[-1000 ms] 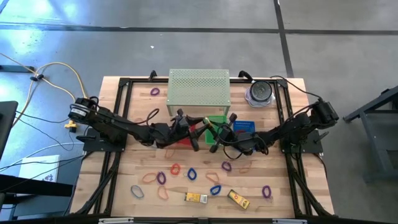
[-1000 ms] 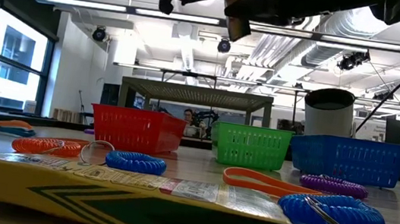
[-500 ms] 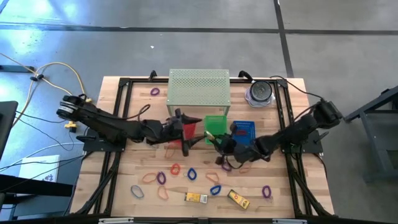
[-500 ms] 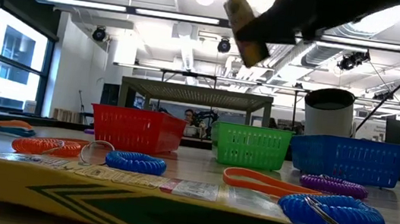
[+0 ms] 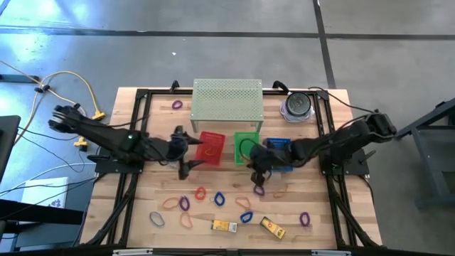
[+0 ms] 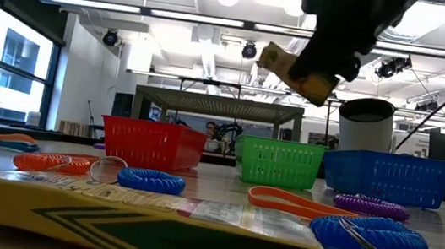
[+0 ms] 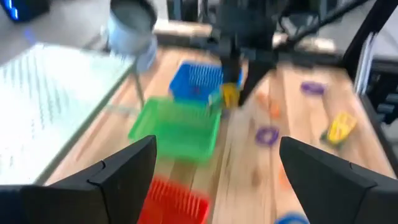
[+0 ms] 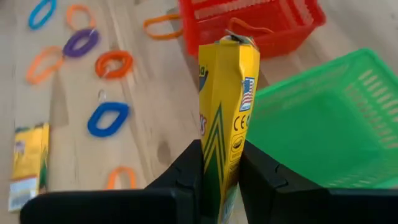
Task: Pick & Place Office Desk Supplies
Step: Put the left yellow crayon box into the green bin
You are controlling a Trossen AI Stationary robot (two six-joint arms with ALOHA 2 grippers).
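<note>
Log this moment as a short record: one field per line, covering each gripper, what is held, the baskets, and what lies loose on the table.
right gripper: shut on a yellow box, raised near the green basket
left gripper: open, empty, beside the red basket
baskets: red, green and blue basket in a row across the middle of the table
loose boxes: two more yellow boxes near the front edge
loose bands: coiled loops in red, orange, blue and purple, scattered in front of the baskets
</note>
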